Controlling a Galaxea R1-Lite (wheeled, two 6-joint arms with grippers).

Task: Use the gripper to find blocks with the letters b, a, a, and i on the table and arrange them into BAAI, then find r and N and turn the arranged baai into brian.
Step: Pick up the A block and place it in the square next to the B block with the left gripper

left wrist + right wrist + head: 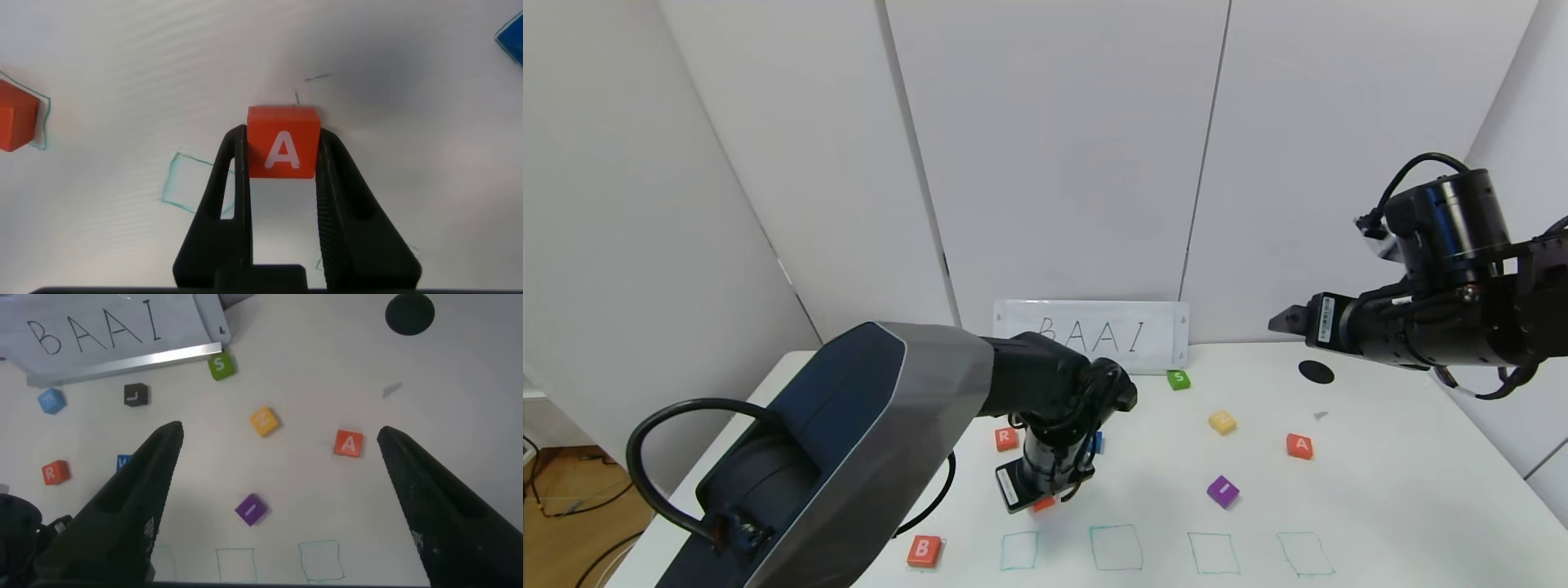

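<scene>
I read this as the second letter of BAAI in hand. On the far left of the large white rounded-corner table [1380, 506], the small orange-red plastic cube with a white B [924, 550] already sits in the first spot of the row, just beside the first of four thin green hand-drawn square outlines [1019, 550].

Next across, my left gripper [282, 175] is down at the table, clamped on a small orange-red cube with a white A [283, 142]. The cube sits squarely between the black fingers, letter up and readable. From the head camera only an orange corner peeks out beneath the wrist, just behind the outlines. I judge the next move is a short carry forward to the first empty outline, keeping the A square to the B.

Just behind the left arm sits the orange-red R cube [1006, 438], not needed for the word. Further right lie the purple I cube [1223, 491] and the second orange-red A cube [1299, 446], both well apart from either gripper.

My right gripper [278, 498] hangs high over the right side, fingers spread wide, holding nothing.
</scene>
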